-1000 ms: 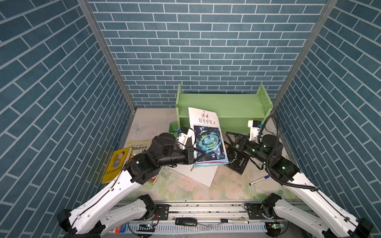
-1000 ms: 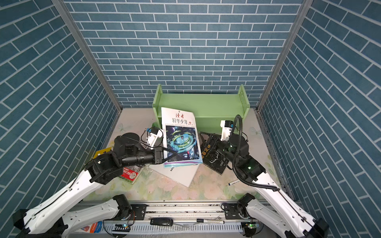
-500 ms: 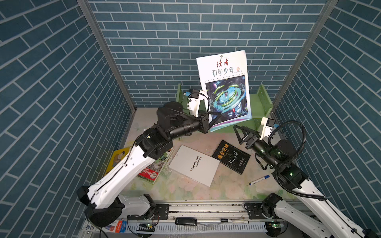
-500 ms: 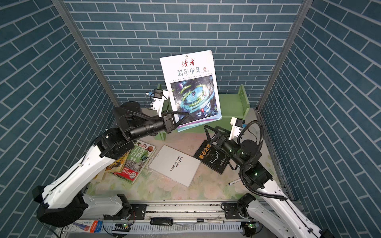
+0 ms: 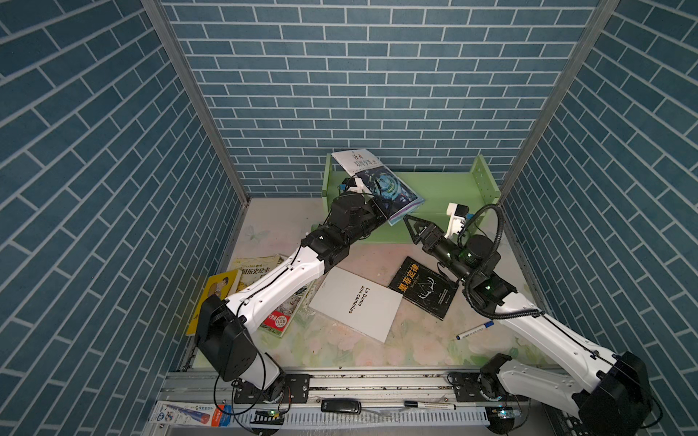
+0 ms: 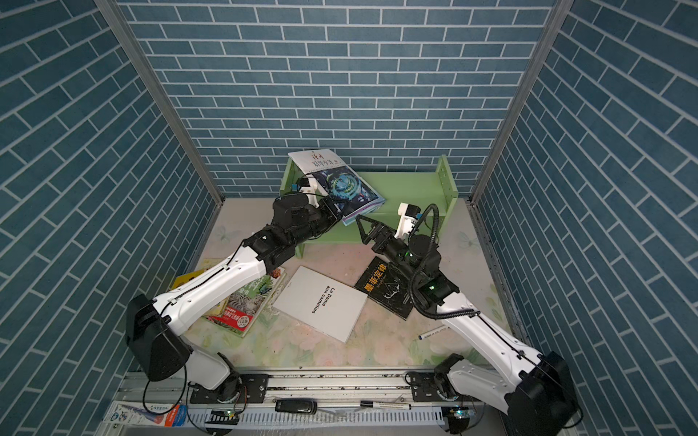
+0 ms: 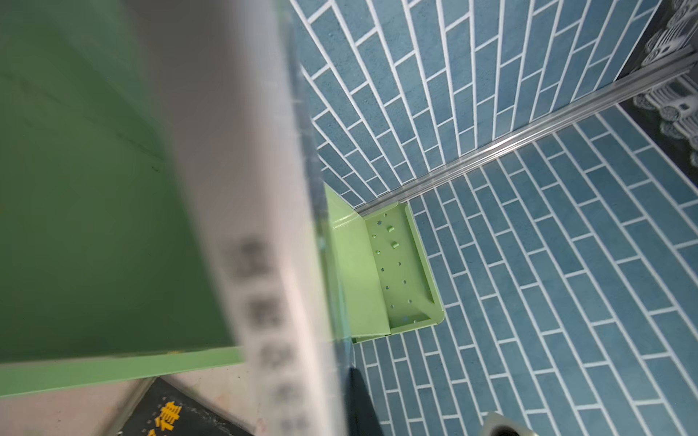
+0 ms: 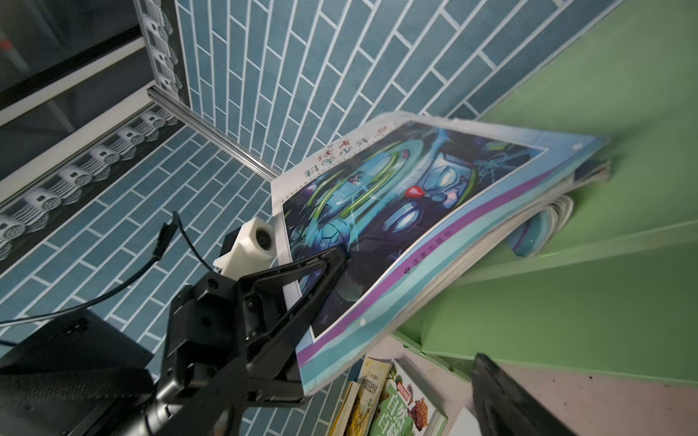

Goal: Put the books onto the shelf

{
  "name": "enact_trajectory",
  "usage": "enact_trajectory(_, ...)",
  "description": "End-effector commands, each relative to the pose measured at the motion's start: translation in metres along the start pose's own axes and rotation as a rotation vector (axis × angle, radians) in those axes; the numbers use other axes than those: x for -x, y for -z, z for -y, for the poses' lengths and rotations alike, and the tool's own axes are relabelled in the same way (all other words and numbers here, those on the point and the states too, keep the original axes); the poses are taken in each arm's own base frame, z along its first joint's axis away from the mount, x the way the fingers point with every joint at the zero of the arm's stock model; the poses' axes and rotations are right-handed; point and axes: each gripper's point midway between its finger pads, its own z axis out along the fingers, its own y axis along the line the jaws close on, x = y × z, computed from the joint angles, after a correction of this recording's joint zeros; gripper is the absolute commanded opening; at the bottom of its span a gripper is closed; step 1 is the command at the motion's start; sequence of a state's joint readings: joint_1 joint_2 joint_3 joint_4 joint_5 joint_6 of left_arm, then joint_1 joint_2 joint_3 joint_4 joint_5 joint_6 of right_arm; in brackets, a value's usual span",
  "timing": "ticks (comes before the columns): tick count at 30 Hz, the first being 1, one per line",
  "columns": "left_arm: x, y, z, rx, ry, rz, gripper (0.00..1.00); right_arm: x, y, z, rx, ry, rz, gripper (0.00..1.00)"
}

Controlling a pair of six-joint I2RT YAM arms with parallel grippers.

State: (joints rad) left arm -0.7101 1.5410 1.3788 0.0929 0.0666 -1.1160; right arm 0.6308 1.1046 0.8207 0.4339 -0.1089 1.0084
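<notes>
My left gripper [image 5: 379,204] is shut on the white book with the blue sci-fi picture [image 5: 377,183] and holds it tilted over the left end of the light green shelf [image 5: 445,188]. In the right wrist view that book's [image 8: 415,211] far corner rests against the shelf [image 8: 604,283]. My right gripper [image 5: 411,223] is open and empty, just below the book's lower right corner. On the table lie the plain white book [image 5: 355,302], the black book [image 5: 423,287], and a pile with the green botanical book [image 6: 249,298] and two yellow ones [image 5: 219,290], partly under my left arm.
A blue-capped marker pen [image 5: 474,331] lies on the table near my right forearm. Blue brick walls close in the back and both sides. The shelf's peg-holed side panel [image 5: 483,181] stands at the right end.
The left arm has brought the sci-fi book down from high and upright to a low tilt on the shelf's left end. The right gripper has moved left, closer to the book.
</notes>
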Motion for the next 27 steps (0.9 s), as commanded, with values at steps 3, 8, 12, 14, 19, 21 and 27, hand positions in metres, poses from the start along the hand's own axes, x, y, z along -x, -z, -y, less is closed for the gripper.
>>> enact_trajectory(3, 0.011, -0.012, 0.0, -0.074, 0.137, 0.066, 0.01, 0.024, -0.003, -0.01, -0.004, -0.058, 0.029, 0.92)
enact_trajectory(8, 0.005, -0.023, -0.003, -0.092, 0.182, 0.044, 0.0, 0.022, -0.013, 0.001, 0.01, -0.138, 0.015, 0.9)
enact_trajectory(12, -0.001, -0.028, -0.008, -0.097, 0.221, 0.022, 0.0, 0.017, -0.028, 0.01, 0.039, -0.24, -0.002, 0.82)
enact_trajectory(14, -0.001, -0.027, -0.011, -0.1, 0.235, 0.028, 0.0, 0.014, -0.035, 0.011, 0.056, -0.271, -0.025, 0.78)
enact_trajectory(19, -0.005, -0.021, -0.01, -0.113, 0.253, 0.026, 0.0, 0.014, -0.044, 0.01, 0.078, -0.3, -0.033, 0.72)
enact_trajectory(21, -0.008, -0.019, -0.006, -0.123, 0.252, 0.014, 0.0, 0.016, -0.047, 0.01, 0.08, -0.3, -0.028, 0.68)
enact_trajectory(27, -0.017, -0.012, 0.002, -0.141, 0.243, -0.025, 0.03, 0.024, -0.058, 0.006, 0.095, -0.294, -0.019, 0.37)
